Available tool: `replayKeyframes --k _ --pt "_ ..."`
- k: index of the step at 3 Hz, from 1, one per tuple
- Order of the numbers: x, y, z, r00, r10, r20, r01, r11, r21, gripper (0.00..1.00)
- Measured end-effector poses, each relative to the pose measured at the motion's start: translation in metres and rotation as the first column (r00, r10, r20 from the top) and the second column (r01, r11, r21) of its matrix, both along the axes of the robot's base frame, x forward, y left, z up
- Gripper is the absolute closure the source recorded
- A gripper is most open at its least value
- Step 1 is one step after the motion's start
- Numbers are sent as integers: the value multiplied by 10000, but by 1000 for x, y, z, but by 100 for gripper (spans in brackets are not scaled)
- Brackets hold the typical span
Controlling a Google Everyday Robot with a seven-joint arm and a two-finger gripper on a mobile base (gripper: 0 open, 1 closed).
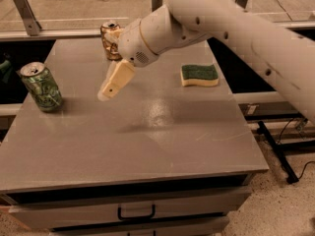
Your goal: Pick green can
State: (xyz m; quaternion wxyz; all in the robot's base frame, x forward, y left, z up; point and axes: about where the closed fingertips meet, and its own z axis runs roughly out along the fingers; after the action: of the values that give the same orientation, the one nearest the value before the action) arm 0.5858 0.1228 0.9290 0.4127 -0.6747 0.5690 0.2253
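Observation:
The green can (41, 86) stands upright near the left edge of the grey table (147, 146); it has a green and white patterned body and a silver top with a pull tab. My gripper (109, 89) hangs above the table at the middle left, pointing down and to the left, about a can's width or two to the right of the green can. It holds nothing. The white arm reaches in from the upper right.
A copper-orange can (110, 40) stands at the back of the table, partly behind the wrist. A green and yellow sponge (199, 75) lies at the right. A drawer with a handle (136, 212) is under the table front.

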Motion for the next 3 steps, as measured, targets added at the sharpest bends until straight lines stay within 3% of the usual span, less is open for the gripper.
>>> replayKeyframes --k 1,2,3 --pt "15 53 -19 9955 722 -608 -668 9939 874 0" --pt "9 103 -29 9792 1570 -1283 -1377 9794 1474 0" --pt "-8 149 -37 9515 2497 -1796 -2152 9577 1913 0"
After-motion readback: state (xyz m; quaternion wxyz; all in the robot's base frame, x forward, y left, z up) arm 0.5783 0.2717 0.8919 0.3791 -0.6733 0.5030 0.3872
